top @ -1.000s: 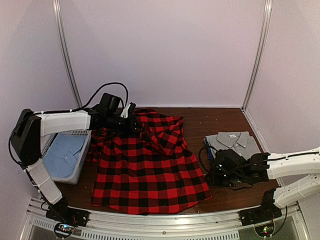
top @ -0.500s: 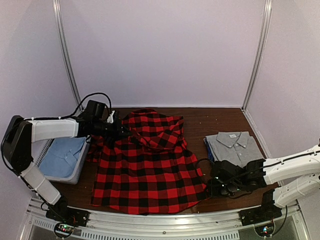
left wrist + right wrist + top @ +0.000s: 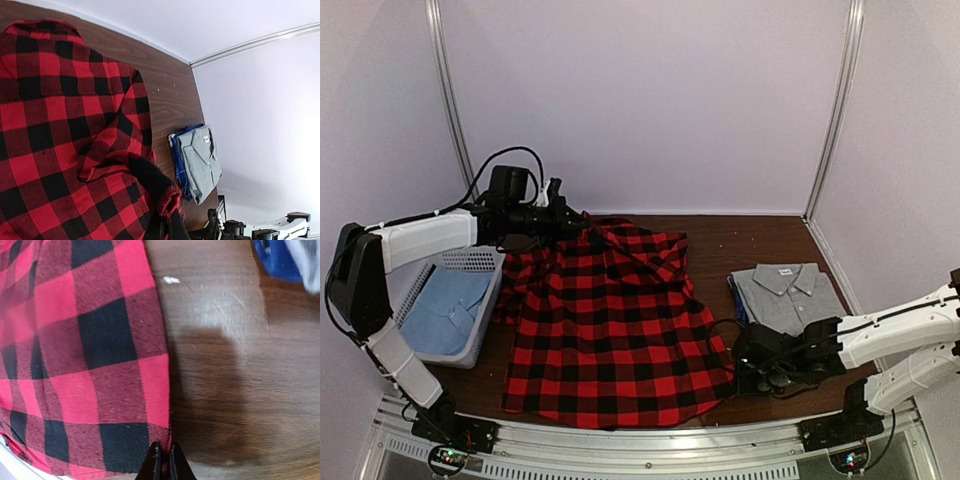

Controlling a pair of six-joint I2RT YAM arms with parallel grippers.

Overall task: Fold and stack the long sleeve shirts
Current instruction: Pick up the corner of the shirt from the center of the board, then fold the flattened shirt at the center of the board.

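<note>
I am folding the flannel shirt (image 3: 610,330), which is lying spread across the middle of the table (image 3: 740,240) with its collar end toward 12 o'clock and its hem toward 6 o'clock. My left gripper (image 3: 563,218) is clamped tight on a bunch of the cloth at the shirt's 11 o'clock corner and is holding it raised off the wood. My right gripper (image 3: 164,462) is down at the 5 o'clock hem corner with its jaws drawn to a narrow slit over the cloth edge. In the right wrist view the hem is running into that slit, so I am judging it a pinch on the edge only, and a shallow one. The grey shirt (image 3: 788,295) is lying folded at 3 o'clock from the flannel, on top of a blue garment (image 3: 176,155), and it is serving as the stack. To do this fold well, I am aiming to lift both held corners together and keep the cloth between them taut. The two arms should be travelling at matched height so that no wrinkle is trapped. The shallow right pinch may be slipping under load, so the lift should be starting slowly. The right arm must also be passing clear of the grey shirt so the stack is not dragged.
</note>
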